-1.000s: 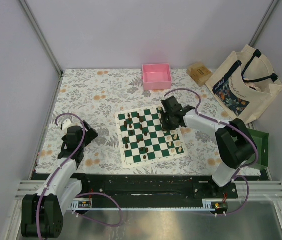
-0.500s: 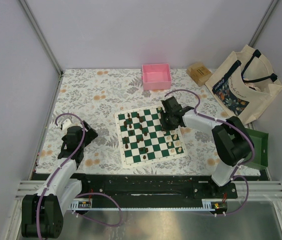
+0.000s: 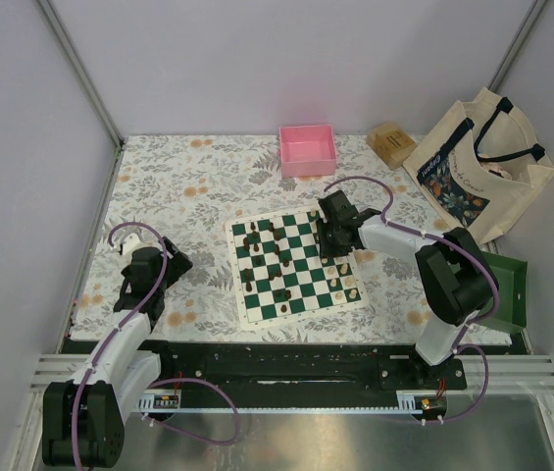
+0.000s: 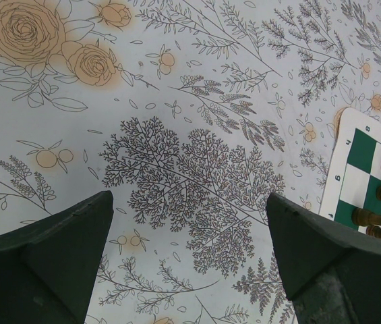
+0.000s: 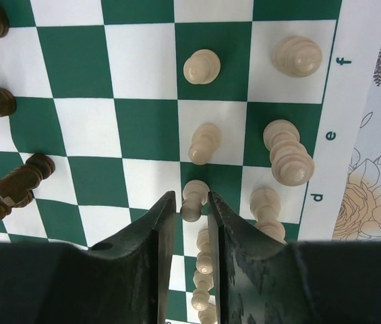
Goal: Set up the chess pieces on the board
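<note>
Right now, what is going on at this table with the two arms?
The right tool is low over the board. Its fingers stand close on either side of one cream pawn; whether they pinch it I cannot tell. Other cream pieces stand near that edge, and dark pieces are scattered over the other squares. The left tool is open above the floral tablecloth, beside the board, holding nothing.

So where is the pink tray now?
In the top view the pink tray lies beyond the board's far edge, just left of the brown box.
</note>
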`<action>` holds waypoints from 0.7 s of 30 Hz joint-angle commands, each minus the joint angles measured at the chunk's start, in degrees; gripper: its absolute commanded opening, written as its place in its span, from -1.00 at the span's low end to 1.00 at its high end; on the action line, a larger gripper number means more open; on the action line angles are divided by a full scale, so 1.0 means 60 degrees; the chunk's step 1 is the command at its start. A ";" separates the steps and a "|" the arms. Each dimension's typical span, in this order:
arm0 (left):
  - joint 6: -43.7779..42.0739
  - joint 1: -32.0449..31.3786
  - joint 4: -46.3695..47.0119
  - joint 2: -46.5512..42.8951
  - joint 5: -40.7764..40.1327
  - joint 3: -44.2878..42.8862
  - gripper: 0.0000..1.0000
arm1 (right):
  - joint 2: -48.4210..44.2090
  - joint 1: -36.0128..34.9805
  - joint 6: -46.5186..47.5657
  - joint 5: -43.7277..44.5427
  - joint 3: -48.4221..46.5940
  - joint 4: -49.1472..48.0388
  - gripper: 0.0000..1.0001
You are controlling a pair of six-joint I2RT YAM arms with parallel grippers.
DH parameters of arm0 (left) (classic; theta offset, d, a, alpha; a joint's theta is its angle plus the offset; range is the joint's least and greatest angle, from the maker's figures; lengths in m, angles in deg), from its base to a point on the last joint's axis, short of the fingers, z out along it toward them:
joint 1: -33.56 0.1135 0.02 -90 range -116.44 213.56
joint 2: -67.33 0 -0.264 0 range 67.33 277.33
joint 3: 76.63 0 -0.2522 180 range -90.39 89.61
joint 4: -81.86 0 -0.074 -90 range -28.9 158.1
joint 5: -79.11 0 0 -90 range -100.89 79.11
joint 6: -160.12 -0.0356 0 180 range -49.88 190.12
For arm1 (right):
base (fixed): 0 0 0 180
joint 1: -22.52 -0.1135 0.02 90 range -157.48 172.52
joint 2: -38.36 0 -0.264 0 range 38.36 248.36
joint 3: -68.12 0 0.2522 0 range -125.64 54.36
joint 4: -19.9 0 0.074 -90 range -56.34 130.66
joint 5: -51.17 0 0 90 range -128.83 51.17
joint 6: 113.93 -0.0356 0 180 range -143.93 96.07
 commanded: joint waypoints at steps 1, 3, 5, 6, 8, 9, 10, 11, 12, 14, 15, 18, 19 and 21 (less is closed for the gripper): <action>-0.0071 0.0015 0.0497 -0.0044 0.0010 -0.0253 0.98 | -0.0075 0.0068 0.0211 0.0138 -0.0078 0.0033 -0.30; -0.0071 0.0015 0.0497 -0.0044 0.0010 -0.0268 0.98 | -0.0089 0.0054 0.0226 0.0138 -0.0122 0.0062 -0.27; -0.0071 0.0015 0.0497 -0.0029 0.0010 -0.0268 0.98 | -0.0118 0.0039 0.0240 0.0138 -0.0151 0.0105 -0.26; -0.0057 0.0001 0.0497 -0.0029 0.0010 -0.0268 0.98 | -0.0133 0.0039 0.0241 0.0123 -0.0180 0.0120 -0.25; -0.0071 0.0001 0.0497 -0.0029 0.0010 -0.0268 0.98 | -0.0090 0.0054 0.0255 0.0152 -0.0253 0.0164 -0.26; -0.0057 0.0001 0.0497 -0.0029 0.0024 -0.0268 0.98 | -0.0075 0.0054 0.0255 0.0138 -0.0283 0.0222 -0.27; -0.0071 0.0001 0.0497 -0.0029 0.0024 -0.0268 0.98 | -0.0075 0.0054 0.0255 0.0123 -0.0312 0.0267 -0.29; -0.0071 0.0015 0.0497 -0.0015 0.0010 -0.0268 0.98 | -0.0060 0.0054 0.0255 0.0094 -0.0312 0.0252 -0.33; -0.0057 0.0015 0.0497 -0.0044 0.0010 -0.0268 0.98 | -0.0060 0.0054 0.0270 0.0079 -0.0312 0.0252 -0.35; -0.0071 0.0015 0.0497 -0.0029 0.0010 -0.0253 0.98 | -0.0089 0.0039 0.0255 0.0079 -0.0298 0.0281 -0.38; -0.0057 0.0001 0.0497 -0.0044 0.0010 -0.0268 0.98 | -0.0104 0.0054 0.0255 0.0094 -0.0283 0.0267 -0.42; -0.0071 0.0015 0.0497 -0.0044 0.0024 -0.0253 0.98 | -0.0148 0.0039 0.0299 0.0123 -0.0283 0.0281 -0.50; -0.0071 0.0015 0.0497 -0.0058 0.0010 -0.0268 0.98 | -0.0163 0.0039 0.0299 0.0152 -0.0283 0.0296 -0.51; -0.0071 0.0015 0.0497 -0.0059 0.0010 -0.0253 0.98 | -0.0177 0.0039 0.0314 0.0211 -0.0298 0.0296 -0.52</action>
